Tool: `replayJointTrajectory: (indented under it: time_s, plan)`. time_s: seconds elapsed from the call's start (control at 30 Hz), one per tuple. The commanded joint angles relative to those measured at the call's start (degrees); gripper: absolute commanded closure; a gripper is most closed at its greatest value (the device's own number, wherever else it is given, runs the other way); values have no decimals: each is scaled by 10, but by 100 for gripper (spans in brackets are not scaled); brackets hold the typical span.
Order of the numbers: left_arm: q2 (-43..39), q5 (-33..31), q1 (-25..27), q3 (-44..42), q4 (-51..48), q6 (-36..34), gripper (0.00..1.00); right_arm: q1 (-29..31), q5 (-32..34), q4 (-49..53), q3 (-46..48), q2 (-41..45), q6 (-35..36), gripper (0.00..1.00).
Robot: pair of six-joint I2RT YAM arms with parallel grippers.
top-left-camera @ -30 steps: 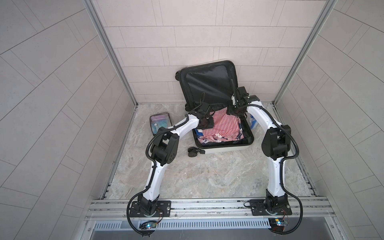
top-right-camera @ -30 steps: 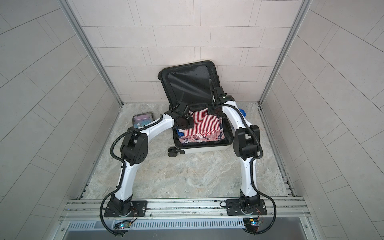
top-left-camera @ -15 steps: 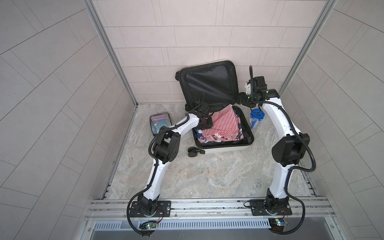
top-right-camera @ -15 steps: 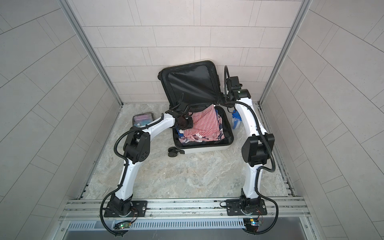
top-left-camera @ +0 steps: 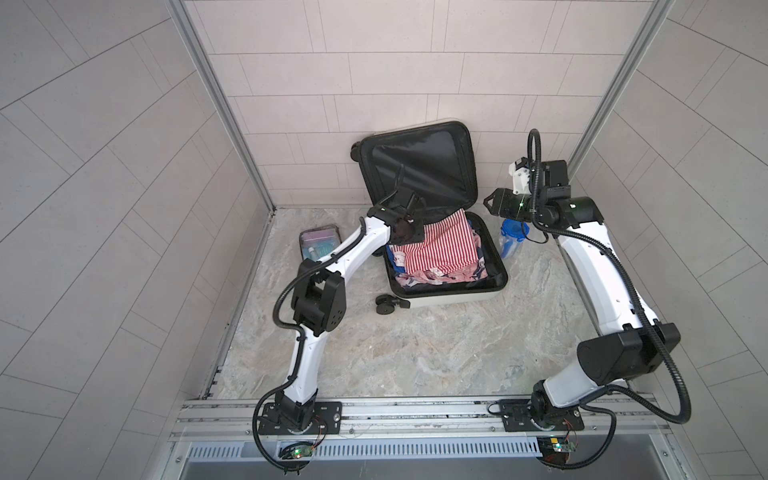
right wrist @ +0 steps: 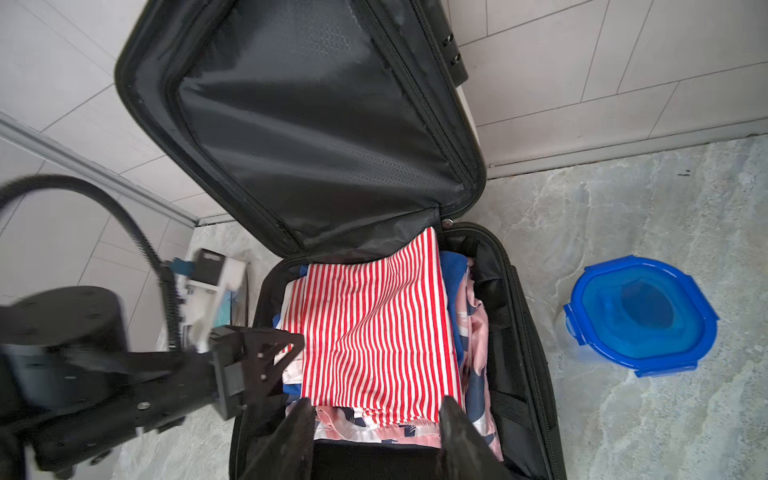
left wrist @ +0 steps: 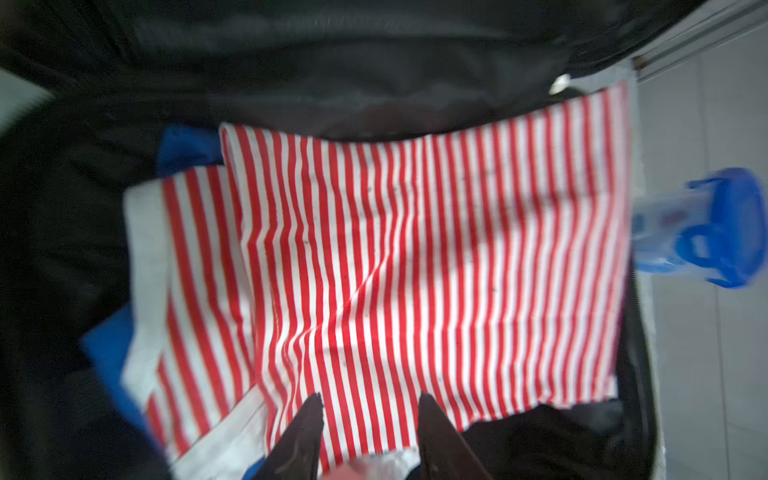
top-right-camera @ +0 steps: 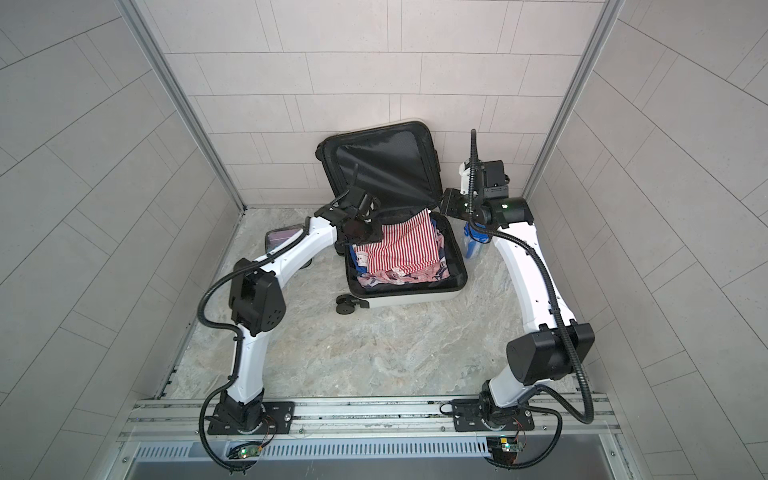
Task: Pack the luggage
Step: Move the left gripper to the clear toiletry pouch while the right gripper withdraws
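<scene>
The luggage (top-left-camera: 446, 297) (top-right-camera: 409, 299) lies open on the floor, its black-lined lid (right wrist: 316, 124) leaning on the back wall. A red-and-white striped cloth (top-left-camera: 440, 247) (left wrist: 415, 257) (right wrist: 374, 324) lies on top of pink and blue clothes inside. My left gripper (top-left-camera: 409, 222) (top-right-camera: 365, 226) (left wrist: 370, 405) hovers open over the cloth's back-left part, nothing between its fingers. My right gripper (top-left-camera: 488, 204) (top-right-camera: 446, 201) (right wrist: 376, 405) hangs open and empty, raised beside the lid's right edge.
A clear container with a blue lid (top-left-camera: 513, 239) (top-right-camera: 476, 243) (right wrist: 642, 316) stands right of the luggage, under the right wrist. A clear toiletry pouch (top-left-camera: 320, 243) (top-right-camera: 282, 239) lies to the left, partly behind the left arm. A black wheel (top-left-camera: 386, 303) sticks out at the front left.
My right arm has lifted off the striped cloth and swung out to the right, past the suitcase's edge. The left gripper has stayed at the back-left corner, its jaws a little wider.
</scene>
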State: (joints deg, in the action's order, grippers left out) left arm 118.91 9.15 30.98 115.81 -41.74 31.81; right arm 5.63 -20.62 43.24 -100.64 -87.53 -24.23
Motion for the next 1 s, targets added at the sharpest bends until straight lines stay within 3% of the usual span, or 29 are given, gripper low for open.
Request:
replayJointTrajectory:
  time_s: [0.0,0.1,0.23,0.47,0.73,0.97]
  plan:
    - [-109,-59,-3,-14,-44,-52,55,2,-6,-32,48,45,14,49]
    - [-203,-104,-14,-103,-27,-61,51,3,-13,-65,106,92,8,47]
    - [-310,-118,-56,-212,-7,-26,46,18,-16,-94,161,135,-1,47]
    - [-464,-116,-154,-428,82,90,38,150,63,-100,215,166,45,46]
    - [-482,-34,-254,-599,232,232,33,295,137,-98,253,155,51,40]
    - [-419,-7,-302,-688,396,339,32,331,141,-113,291,149,34,37]
